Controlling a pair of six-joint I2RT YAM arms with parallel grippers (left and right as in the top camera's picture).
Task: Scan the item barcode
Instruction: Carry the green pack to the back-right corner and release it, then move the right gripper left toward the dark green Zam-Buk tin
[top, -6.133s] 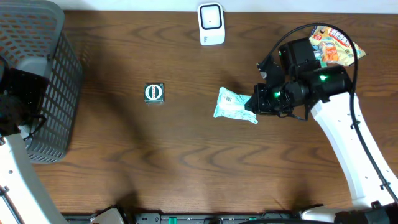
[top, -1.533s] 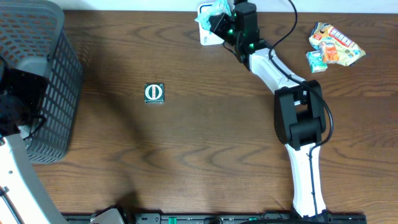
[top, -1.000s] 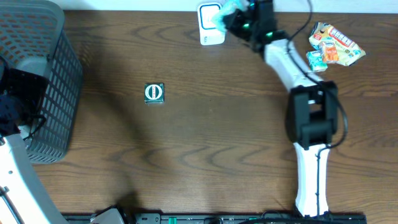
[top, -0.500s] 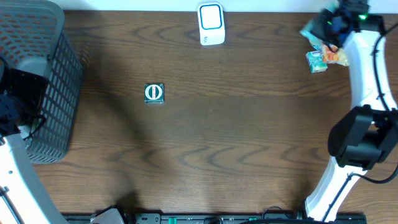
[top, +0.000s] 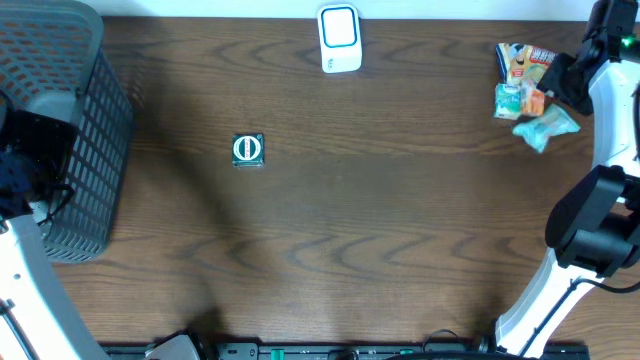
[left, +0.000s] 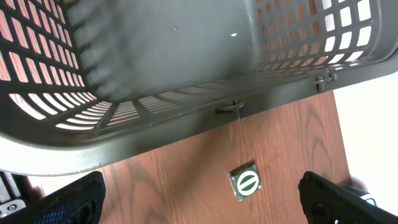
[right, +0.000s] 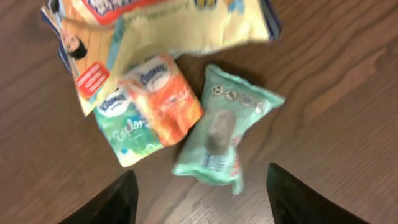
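A dark wood-grain bench (top: 330, 250) carries a grey mesh basket (top: 100, 150) at its left end, and a small square green item with a white ring on its top (top: 248, 149) lies alone well to the basket's right. A white scanner (top: 339, 38) stands at the middle of the far edge. At the far right corner four things cluster – a yellow snack packet (top: 520, 60), two small tissue packs (top: 510, 100) against it, and a mint-green pouch (top: 545, 127) just beside those.
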